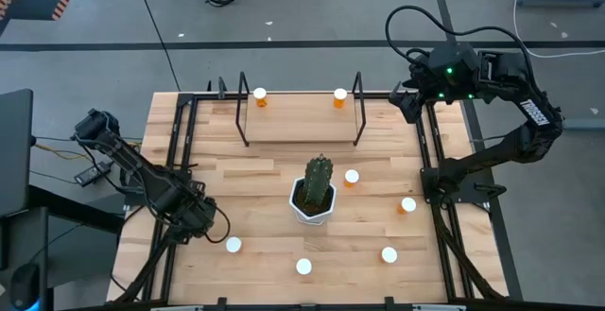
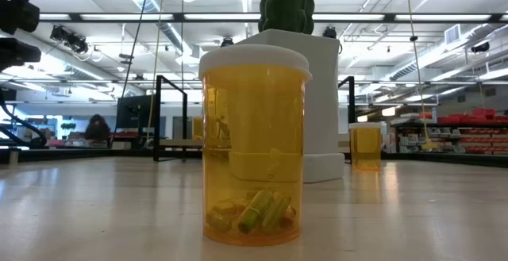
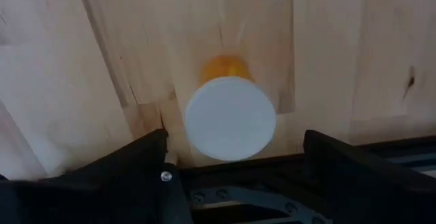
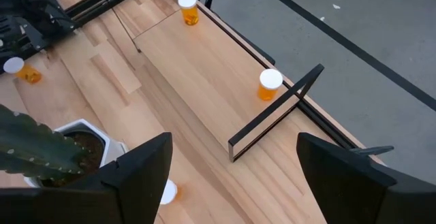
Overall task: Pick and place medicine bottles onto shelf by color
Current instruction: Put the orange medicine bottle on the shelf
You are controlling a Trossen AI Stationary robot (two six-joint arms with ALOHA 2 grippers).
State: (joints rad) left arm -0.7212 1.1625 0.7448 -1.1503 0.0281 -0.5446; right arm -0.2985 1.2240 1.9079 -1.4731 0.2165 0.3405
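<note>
Two orange medicine bottles with white caps [image 1: 260,95] [image 1: 340,95] stand on the light-wood shelf [image 1: 298,124] at the far edge. Several more stand upright on the table, among them one at the near left [image 1: 233,245]. My left gripper [image 1: 204,220] points down just beside that bottle and is open. In the left wrist view the bottle's white cap [image 3: 230,118] shows below, between the two dark fingers, and neither finger touches it. My right gripper [image 4: 231,176] hangs open, high over the table's far right corner [image 1: 408,98], holding nothing.
A green cactus in a white pot [image 1: 315,196] stands mid-table, with bottles to its right [image 1: 352,177] [image 1: 407,205] and near the front edge [image 1: 303,267] [image 1: 388,254]. Black rod frames [image 4: 276,115] close the shelf's ends. Black rails [image 1: 180,160] run along the table's sides.
</note>
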